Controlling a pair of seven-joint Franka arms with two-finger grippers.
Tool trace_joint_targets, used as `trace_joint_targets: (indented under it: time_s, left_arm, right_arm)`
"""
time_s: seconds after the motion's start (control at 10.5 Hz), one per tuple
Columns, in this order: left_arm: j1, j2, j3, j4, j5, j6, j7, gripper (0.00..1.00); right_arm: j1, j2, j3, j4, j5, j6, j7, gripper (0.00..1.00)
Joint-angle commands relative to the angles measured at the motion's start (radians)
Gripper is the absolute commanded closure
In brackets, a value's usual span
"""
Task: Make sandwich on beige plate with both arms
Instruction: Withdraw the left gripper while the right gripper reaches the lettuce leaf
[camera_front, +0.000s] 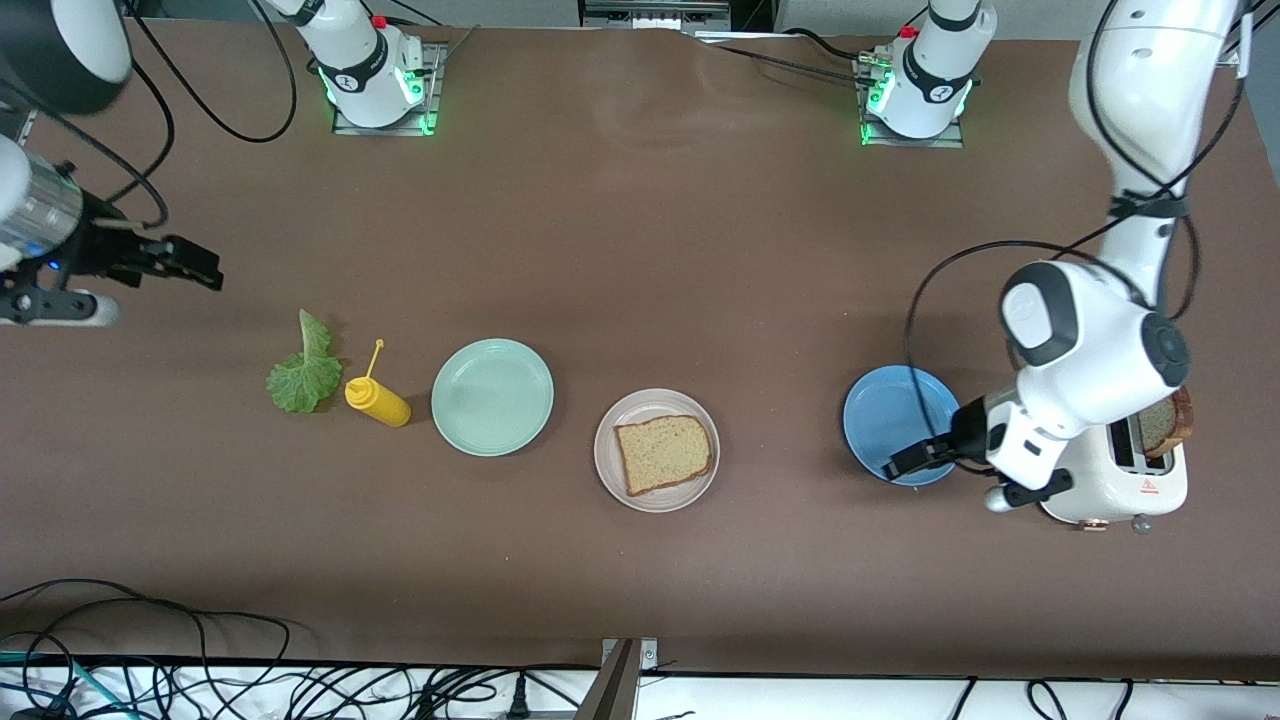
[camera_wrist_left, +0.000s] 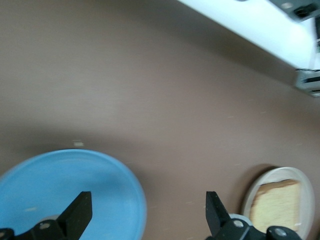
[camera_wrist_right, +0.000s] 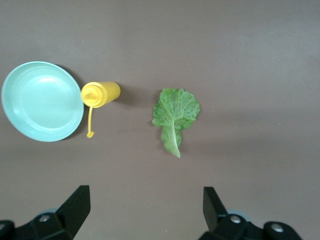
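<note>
- A mustard bottle (camera_front: 378, 397) lies on its side toward the right arm's end of the table (camera_front: 640, 250).
- A mint plate (camera_front: 492, 397) sits beside it.
- A blue plate (camera_front: 893, 415) rests near a white toaster (camera_front: 1150, 480) at the left arm's end.

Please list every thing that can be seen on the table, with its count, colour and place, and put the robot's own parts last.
Beige plate: one, pale beige, middle of the table, between the mint-green and blue plates.
Bread slice: one, brown, lying on the beige plate.
Mint-green plate: one, pale green, beside the beige plate, toward the right arm's end.
Mustard bottle: one, yellow, lying beside the mint-green plate.
Lettuce leaf: one, green, beside the bottle, toward the right arm's end.
Blue plate: one, blue, toward the left arm's end.
Toaster: one, white, beside the blue plate, partly under the left arm.
Second bread slice: one, brown, standing in the toaster.
Left gripper: black, fingers open, over the blue plate.
Right gripper: black, fingers open, over bare table at the right arm's end.
</note>
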Motion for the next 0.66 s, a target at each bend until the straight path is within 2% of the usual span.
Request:
trace_joint_targets:
  time_s: [0.0,0.19,0.38,0.57]
  left_arm:
    - [0.002,-0.117,0.055,-0.049,0.162,-0.135,-0.004,0.0]
    - [0.002,-0.179,0.08,-0.049,0.276,-0.236,-0.004,0.0]
    - [0.002,-0.238,0.084,-0.05,0.315,-0.313,-0.003,0.0]
    - [0.002,-0.286,0.1,-0.052,0.316,-0.403,0.001,0.0]
  right_arm:
    - [-0.018,0.013,-0.015,-0.157,-0.006,0.14,-0.022,0.0]
    - [-0.018,0.016,-0.021,-0.305,-0.011,0.304,-0.024,0.0]
    - [-0.018,0.042,-0.025,-0.42,-0.034,0.445,-0.025,0.0]
    - [-0.029,0.148,-0.037,-0.442,-0.034,0.557,-0.027,0.0]
